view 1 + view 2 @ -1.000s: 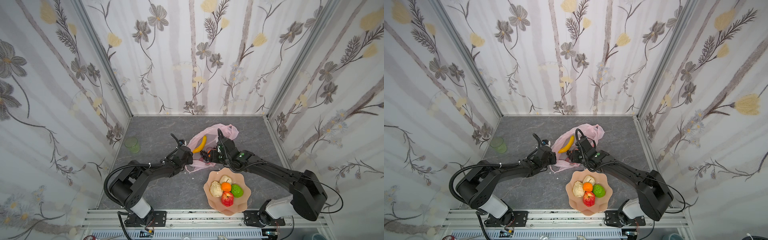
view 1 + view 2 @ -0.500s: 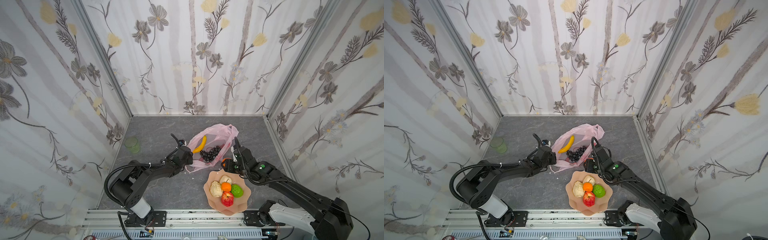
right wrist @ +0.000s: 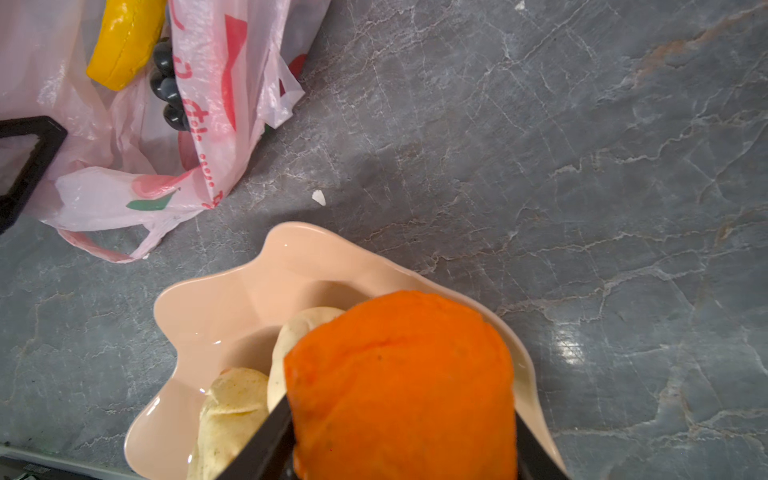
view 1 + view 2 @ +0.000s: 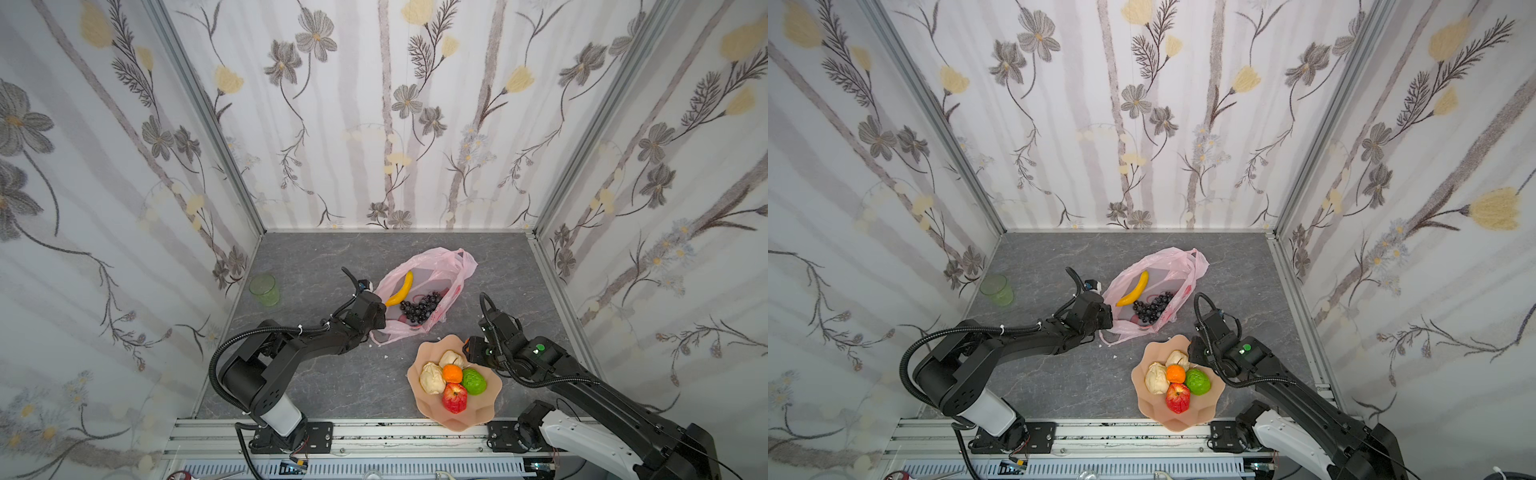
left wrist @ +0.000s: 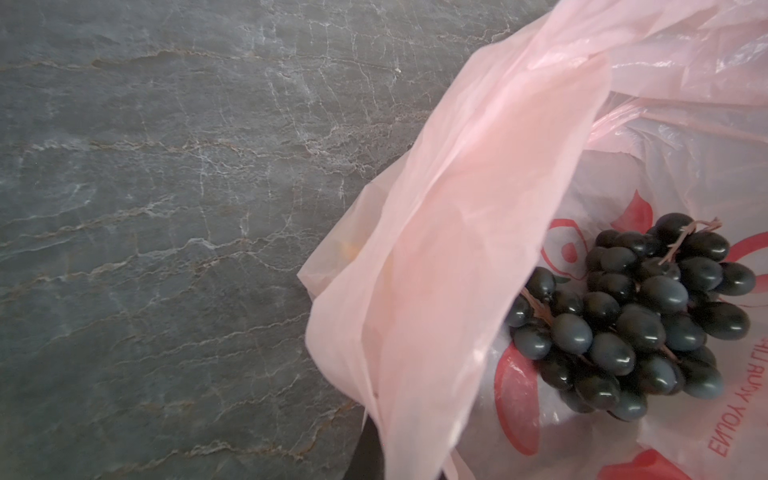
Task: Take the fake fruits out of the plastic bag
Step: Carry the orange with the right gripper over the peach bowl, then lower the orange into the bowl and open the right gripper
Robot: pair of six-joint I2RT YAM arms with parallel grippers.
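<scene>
The plastic bag (image 4: 451,264) is lying open around the middle of the surface (image 4: 332,382), toward the far side. The banana (image 4: 401,289) and the grape bunch (image 4: 419,307) are sitting inside it. The left jaws are clenching the bag's near left rim, and in the left wrist view a fold of pink film is draping between them and the grapes.

Nearer and to the right, the right jaws are grasping an orange (image 3: 399,382). They are hanging over the far right edge of the peach plate (image 4: 478,411), apart from the bag. A pear (image 4: 432,378), the other pear (image 4: 451,357), a second orange (image 4: 452,373), a green bumpy fruit (image 4: 473,381) and a red apple (image 4: 454,397) are crowding together on the plate. A green cup (image 4: 264,289) is standing well apart at the left edge.
</scene>
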